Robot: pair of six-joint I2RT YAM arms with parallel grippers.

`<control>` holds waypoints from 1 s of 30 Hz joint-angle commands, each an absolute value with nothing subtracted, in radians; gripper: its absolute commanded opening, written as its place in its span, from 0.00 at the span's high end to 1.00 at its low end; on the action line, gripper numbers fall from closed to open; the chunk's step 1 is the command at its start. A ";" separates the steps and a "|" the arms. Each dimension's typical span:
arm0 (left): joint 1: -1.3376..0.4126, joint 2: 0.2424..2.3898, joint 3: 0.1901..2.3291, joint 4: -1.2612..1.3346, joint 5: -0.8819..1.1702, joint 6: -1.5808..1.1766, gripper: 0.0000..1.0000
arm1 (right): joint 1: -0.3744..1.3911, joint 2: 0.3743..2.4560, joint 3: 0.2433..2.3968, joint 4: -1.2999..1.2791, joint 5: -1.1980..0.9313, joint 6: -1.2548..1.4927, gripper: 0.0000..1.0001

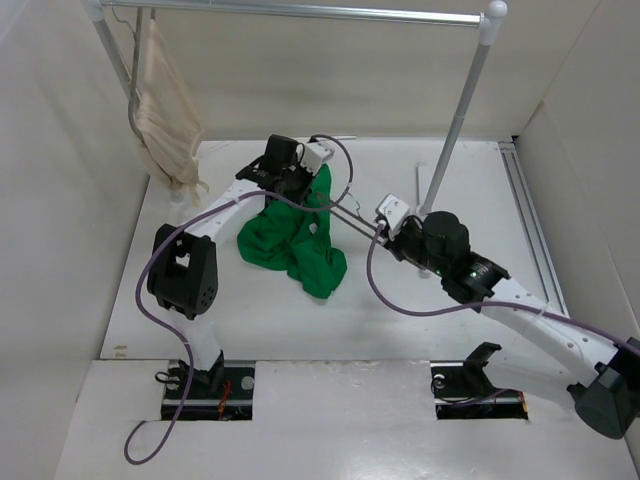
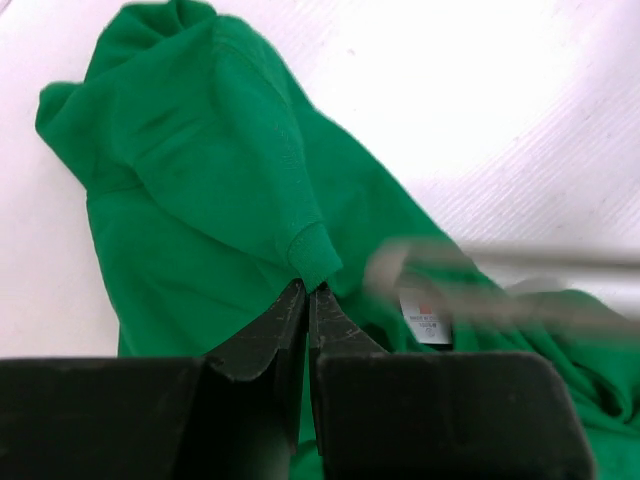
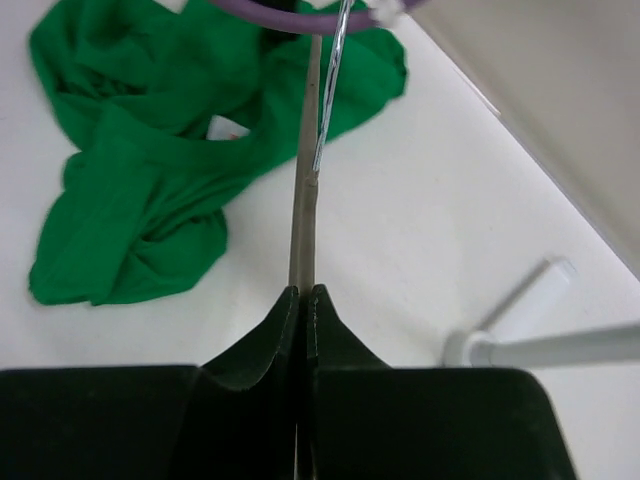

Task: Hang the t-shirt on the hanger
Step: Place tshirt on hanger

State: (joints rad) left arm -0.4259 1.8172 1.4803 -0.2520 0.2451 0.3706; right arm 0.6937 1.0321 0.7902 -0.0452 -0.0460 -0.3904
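The left gripper (image 2: 308, 292) has its two fingers pressed together on a hemmed fold of the t-shirt (image 2: 200, 200). The green cloth rises to the fingertips there and spreads away ahead of them and to their left, crumpled on the white table (image 1: 400, 330). Just to the right of those fingertips a small white label (image 2: 424, 322) shows on the cloth, and a blurred bar of the hanger (image 2: 500, 258) crosses above it (too soft in the left wrist view to tell whether it touches the shirt). The right gripper (image 3: 302, 292) is clamped on the thin end of the hanger, which runs straight out ahead of its fingertips towards the shirt. Its far end lies over the green cloth beside the neck opening. A thin metal wire (image 3: 332, 90) runs alongside the bar further out, and a purple cable (image 3: 300, 20) arcs across beyond it. Most of the shirt lies ahead and to the left of the right gripper. To its right stands the foot of a white rack pole (image 1: 455, 130). At the far left of the rack a beige cloth (image 1: 165, 120) hangs from the rail, well apart from both grippers.
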 commanded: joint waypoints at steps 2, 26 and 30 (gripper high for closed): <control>-0.431 1.743 1.457 -0.258 0.190 0.419 1.00 | 0.696 0.974 0.770 0.041 0.127 -0.319 1.00; -0.431 1.772 1.511 -0.270 0.049 0.399 1.00 | 0.788 1.035 0.827 0.018 -0.038 -0.417 1.00; -0.431 1.772 1.511 -0.270 0.049 0.399 1.00 | 0.788 1.130 0.867 0.044 -0.028 -0.453 1.00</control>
State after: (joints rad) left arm -0.4301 1.8164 1.4727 -0.2672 0.0605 0.4095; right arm 0.7681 1.0813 0.7948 -0.0444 -0.0063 -0.4198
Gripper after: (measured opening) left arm 0.007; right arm 0.055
